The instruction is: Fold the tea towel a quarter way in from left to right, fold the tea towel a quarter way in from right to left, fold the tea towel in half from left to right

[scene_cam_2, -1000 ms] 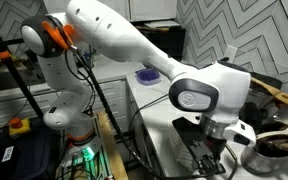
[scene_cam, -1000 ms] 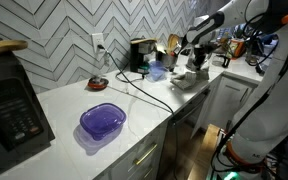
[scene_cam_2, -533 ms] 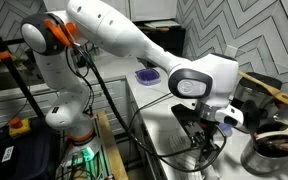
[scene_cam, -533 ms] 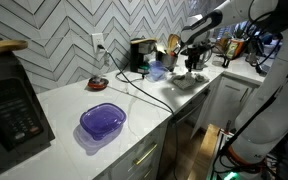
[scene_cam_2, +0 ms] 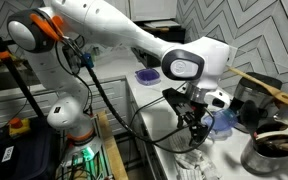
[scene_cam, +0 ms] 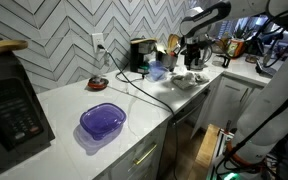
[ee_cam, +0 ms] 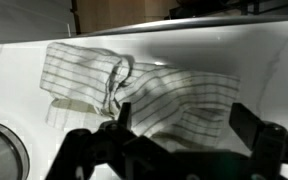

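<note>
Item: tea towel (ee_cam: 149, 85), whitish cloth with thin dark stripes, lying rumpled on the white countertop (ee_cam: 14, 70), at the far end of the run and well apart from the purple bowl (scene_cam: 103, 121). Its far side is lying fairly flat, its middle is bunching into a raised loop, and its near part is sitting doubled over itself (which of the three folds this amounts to cannot be told). Tool: Robotiq gripper (ee_cam: 180, 118), jaws standing wide apart and clamping nothing, the dark fingers (ee_cam: 119, 128) showing along the lower edge of the wrist view. Relation: the gripper is hovering directly above the towel, not touching it, with the cloth's near edge passing below the gap between the fingers. In an exterior view the arm (scene_cam_2: 134, 30) is reaching across the counter and pointing the tool downward. Reasons, as judged: the jaws are standing spread because nothing is being carried, the tool is hanging clear so the cloth is resting under its own weight, and the loop is suggesting a fold needing flattening or regripping at an edge
</note>
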`<state>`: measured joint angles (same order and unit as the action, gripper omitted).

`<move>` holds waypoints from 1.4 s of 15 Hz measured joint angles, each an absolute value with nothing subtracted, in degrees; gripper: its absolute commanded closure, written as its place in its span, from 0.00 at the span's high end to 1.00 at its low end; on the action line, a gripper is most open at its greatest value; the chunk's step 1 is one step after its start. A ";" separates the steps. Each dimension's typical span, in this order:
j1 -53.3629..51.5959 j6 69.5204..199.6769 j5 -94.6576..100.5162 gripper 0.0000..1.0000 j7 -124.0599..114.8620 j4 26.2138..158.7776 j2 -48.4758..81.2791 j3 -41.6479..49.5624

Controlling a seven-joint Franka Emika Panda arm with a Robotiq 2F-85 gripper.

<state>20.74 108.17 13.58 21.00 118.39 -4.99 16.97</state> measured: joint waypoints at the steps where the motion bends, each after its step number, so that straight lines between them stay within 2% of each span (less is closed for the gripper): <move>1: 20.30 107.73 13.47 1.00 21.00 118.94 -5.55 16.95; 15: 17.09 108.08 11.47 1.00 15.29 122.50 -6.30 15.80; 21: 15.30 119.49 6.28 1.00 9.93 127.64 -6.09 14.72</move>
